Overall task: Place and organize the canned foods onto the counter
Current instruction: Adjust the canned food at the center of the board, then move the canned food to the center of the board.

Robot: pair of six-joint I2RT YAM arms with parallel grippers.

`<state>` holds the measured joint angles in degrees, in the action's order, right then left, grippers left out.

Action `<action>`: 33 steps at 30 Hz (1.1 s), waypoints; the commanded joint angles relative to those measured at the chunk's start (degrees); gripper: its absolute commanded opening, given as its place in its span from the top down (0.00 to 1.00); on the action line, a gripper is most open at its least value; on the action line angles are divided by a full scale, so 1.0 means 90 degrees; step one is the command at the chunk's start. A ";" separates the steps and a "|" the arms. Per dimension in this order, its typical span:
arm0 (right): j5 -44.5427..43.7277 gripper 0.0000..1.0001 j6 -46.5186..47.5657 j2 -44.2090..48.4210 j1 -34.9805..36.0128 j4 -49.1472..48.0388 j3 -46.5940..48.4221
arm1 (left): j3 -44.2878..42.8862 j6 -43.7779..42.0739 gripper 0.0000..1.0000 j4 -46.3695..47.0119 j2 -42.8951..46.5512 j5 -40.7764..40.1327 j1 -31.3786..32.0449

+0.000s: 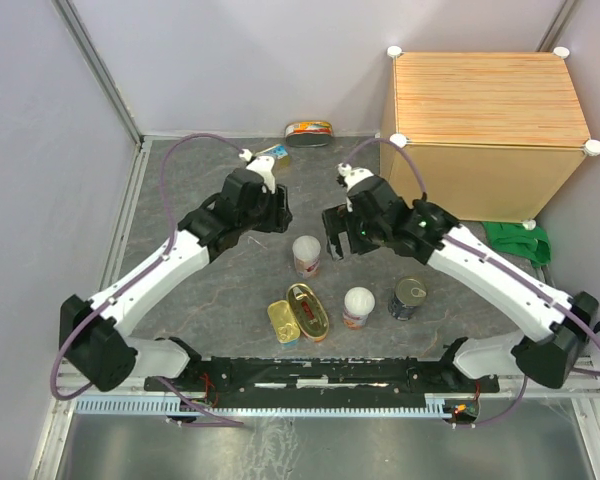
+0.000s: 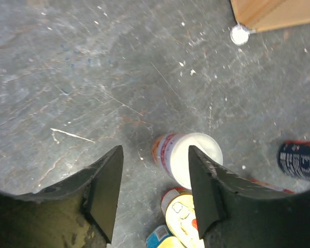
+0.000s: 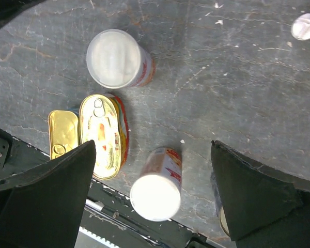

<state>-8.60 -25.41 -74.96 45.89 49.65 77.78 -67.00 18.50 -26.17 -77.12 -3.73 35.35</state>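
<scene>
Done: nothing yet, no tin on the counter (image 1: pixel 490 85).
Remaining: all canned foods (image 1: pixel 306 252) sit on the grey tabletop (image 1: pixel 240 290).
Left end effector (image 2: pixel 155 155): apart, empty.
Right end effector (image 3: pixel 152 147): wide apart, empty.

The light-wood cube counter (image 1: pixel 490 100) stands at two o'clock. A white-lidded cylindrical tin (image 1: pixel 306 254) sits mid-table. At its six o'clock lies an oval gold tin (image 1: pixel 308 310), with a rectangular gold-lidded tin (image 1: pixel 283 322) just beside that at nine.
</scene>
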 commanded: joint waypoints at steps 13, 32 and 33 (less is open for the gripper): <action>-0.0270 0.01 0.0411 -0.2079 0.0671 -0.1042 0.1035 | 0.1802 0.1330 0.23 0.1072 0.2065 -0.1359 -0.0012; -0.0421 0.01 0.0419 -0.3621 0.0751 -0.0862 0.1671 | 0.2093 0.1498 0.21 0.0584 0.3242 -0.1546 -0.0012; -0.0437 0.01 0.0433 -0.3690 0.0750 -0.0829 0.1717 | 0.2107 0.1498 0.21 0.0584 0.3246 -0.1533 -0.0012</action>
<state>-10.66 -22.17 -106.63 52.40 42.13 89.41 -47.42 29.82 -21.17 -48.36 -17.06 35.33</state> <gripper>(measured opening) 0.991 0.789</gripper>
